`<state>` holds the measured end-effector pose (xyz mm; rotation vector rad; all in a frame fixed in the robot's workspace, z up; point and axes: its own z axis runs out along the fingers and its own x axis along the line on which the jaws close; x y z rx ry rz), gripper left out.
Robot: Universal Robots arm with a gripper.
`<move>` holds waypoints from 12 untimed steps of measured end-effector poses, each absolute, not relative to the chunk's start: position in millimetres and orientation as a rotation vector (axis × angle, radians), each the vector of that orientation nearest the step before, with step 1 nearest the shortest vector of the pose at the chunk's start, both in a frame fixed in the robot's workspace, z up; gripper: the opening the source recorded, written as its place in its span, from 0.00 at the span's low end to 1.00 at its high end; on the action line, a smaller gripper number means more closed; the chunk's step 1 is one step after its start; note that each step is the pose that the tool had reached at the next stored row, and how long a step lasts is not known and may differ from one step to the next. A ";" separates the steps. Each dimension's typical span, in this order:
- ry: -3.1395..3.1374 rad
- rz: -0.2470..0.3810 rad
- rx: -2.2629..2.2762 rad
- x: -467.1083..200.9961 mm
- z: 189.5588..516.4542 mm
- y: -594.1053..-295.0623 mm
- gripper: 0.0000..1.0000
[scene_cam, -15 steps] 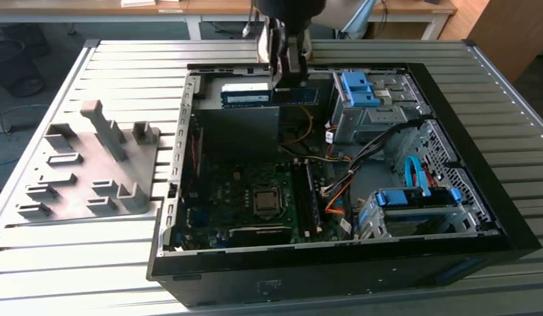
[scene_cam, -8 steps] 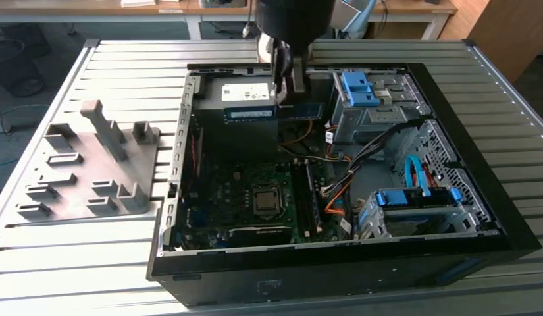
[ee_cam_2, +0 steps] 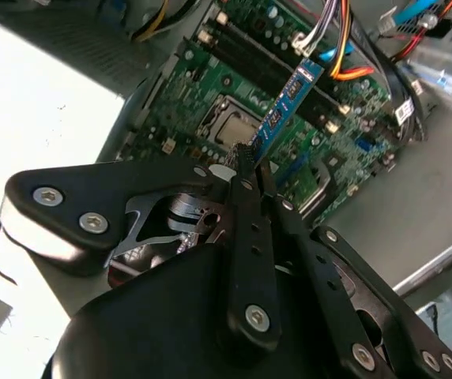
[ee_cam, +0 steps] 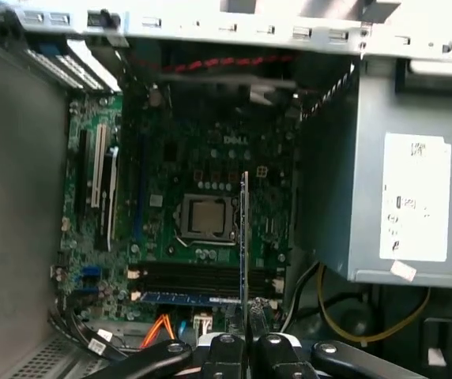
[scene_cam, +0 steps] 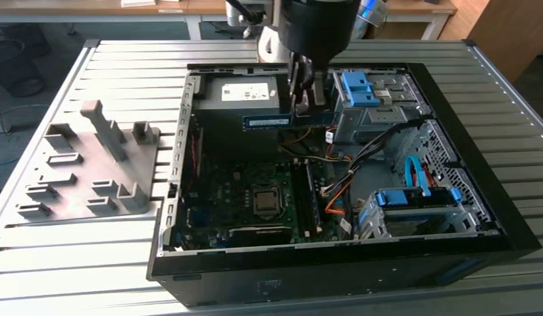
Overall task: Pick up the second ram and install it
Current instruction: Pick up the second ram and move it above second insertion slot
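Since the exterior view is my widest look, I'll start there. The black two-fingered end effector [scene_cam: 305, 113] is clamped on the thin blue circuit-board ram stick [scene_cam: 276, 122]. It's holding the stick level in the air over the open black computer case [scene_cam: 341, 263], which sits on the slatted grey metal desk [scene_cam: 122, 66]. The stick hangs just in front of the grey power supply box [scene_cam: 210, 92], up off the green motherboard [scene_cam: 227, 197].

In the second wrist view, the fingers [ee_cam_2: 251, 229] are pinched on the stick, and most of it pokes out past them over the board.

In the first wrist view I get the stick edge-on. It's a thin line running out from the end effector, across the long black memory slots [ee_cam: 194, 278] and beside the silver processor socket [ee_cam: 208, 217].
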<state>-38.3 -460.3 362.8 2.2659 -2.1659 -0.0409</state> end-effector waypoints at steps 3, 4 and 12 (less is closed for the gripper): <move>-2.168 -0.045 2.267 -32.7 357.4 -460.3 0.14; -2.169 -0.046 2.267 -31.7 355.6 -460.3 0.14; -2.171 -0.047 2.266 -30.0 341.0 -460.6 0.14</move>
